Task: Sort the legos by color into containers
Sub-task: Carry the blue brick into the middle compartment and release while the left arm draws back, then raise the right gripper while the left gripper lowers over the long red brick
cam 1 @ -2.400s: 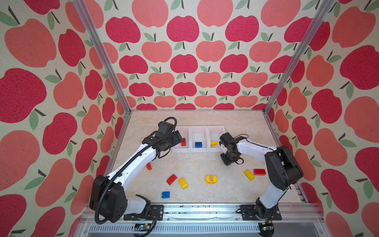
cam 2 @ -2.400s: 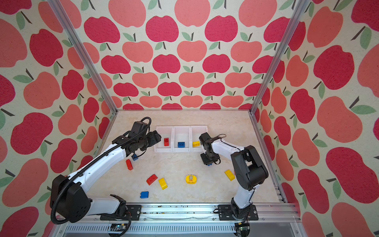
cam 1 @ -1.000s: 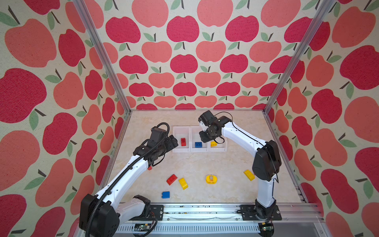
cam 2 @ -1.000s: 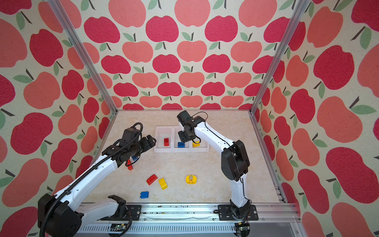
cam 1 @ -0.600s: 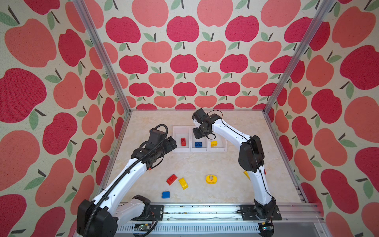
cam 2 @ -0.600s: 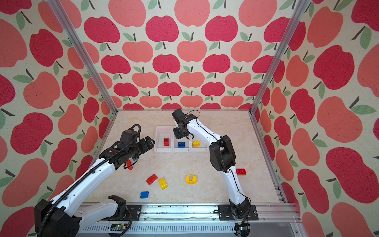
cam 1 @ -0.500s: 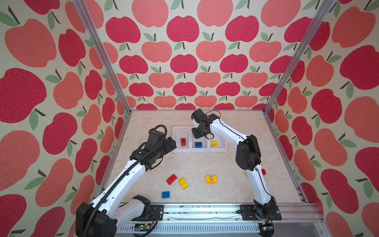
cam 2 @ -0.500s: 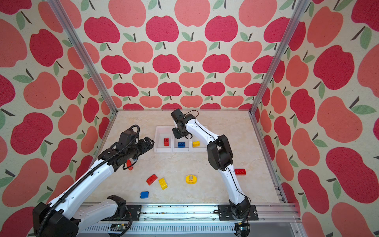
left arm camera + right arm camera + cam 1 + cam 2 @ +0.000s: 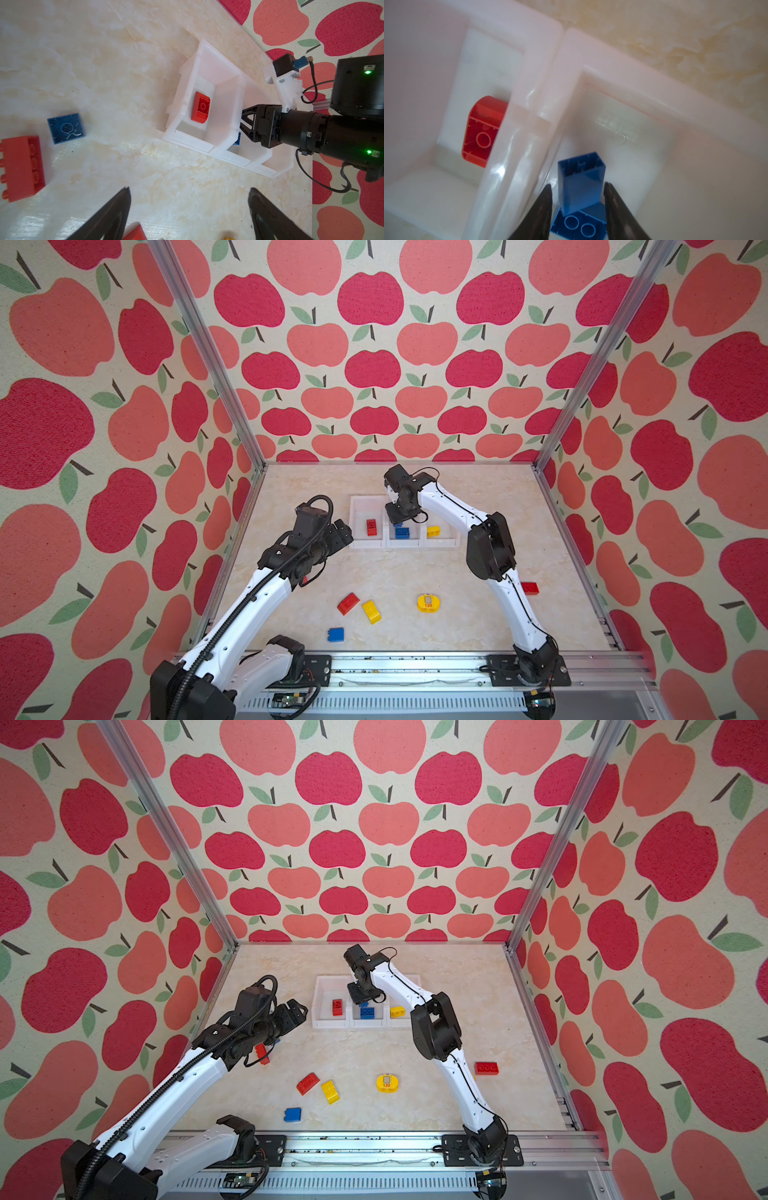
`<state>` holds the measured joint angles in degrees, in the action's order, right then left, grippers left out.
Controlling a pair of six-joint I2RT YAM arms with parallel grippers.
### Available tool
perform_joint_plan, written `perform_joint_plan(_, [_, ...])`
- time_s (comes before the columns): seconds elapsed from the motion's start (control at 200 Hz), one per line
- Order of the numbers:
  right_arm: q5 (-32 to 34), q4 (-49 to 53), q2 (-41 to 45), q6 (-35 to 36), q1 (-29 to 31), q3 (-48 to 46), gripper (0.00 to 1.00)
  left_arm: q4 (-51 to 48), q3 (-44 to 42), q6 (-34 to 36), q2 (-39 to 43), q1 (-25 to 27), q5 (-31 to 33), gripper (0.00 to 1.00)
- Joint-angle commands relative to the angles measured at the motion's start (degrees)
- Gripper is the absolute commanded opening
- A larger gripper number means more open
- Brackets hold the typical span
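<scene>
Hanging over mid bin [image 9: 623,89], right hand [image 9: 577,187] parted round blue brick [image 9: 581,178].

The one legible marking is the number "120" (red digits, small but clear), printed on the top face of a rounded yellow plastic brick [image 9: 428,602]. The brick lies on the pale marbled tabletop [image 9: 415,564], in the lower middle of the frame in both top views. The digits sit just below a small grey square [image 9: 428,598].

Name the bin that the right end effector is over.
The middle bin: the right end effector hangs over it with a blue brick between its jaws. Its neighbours hold a red brick and a yellow brick.
</scene>
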<state>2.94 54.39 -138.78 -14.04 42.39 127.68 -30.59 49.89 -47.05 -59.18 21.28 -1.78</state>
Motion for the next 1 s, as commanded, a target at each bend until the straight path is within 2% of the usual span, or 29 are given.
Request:
perform_joint_plan(0.0, [-0.22,2.34,-0.36,-0.78,0.32,1.99,0.47,-2.12,-0.70,-0.06,0.91,-0.69,0.95,0.91])
perform_joint_plan(0.375, [-0.29,3.97,2.55,-1.01,0.32,1.39,0.51,-10.00,0.56,-0.46,0.78,-3.06,4.13,0.89])
perform_joint_plan(0.59, [-1.00,3.97,7.14,-1.12,0.32,-2.24,0.63,-19.25,3.13,0.28,-0.45,-4.65,8.38,0.87])
perform_joint_plan(0.755, [-2.70,4.21,11.28,-1.61,0.32,-5.23,0.73,-23.57,4.05,1.78,-1.75,-7.47,8.98,0.86])
perform_joint_plan(0.996, [-5.47,4.87,18.39,-2.82,0.15,-11.38,0.78,-27.86,6.04,6.74,-6.10,-11.13,9.34,0.82])
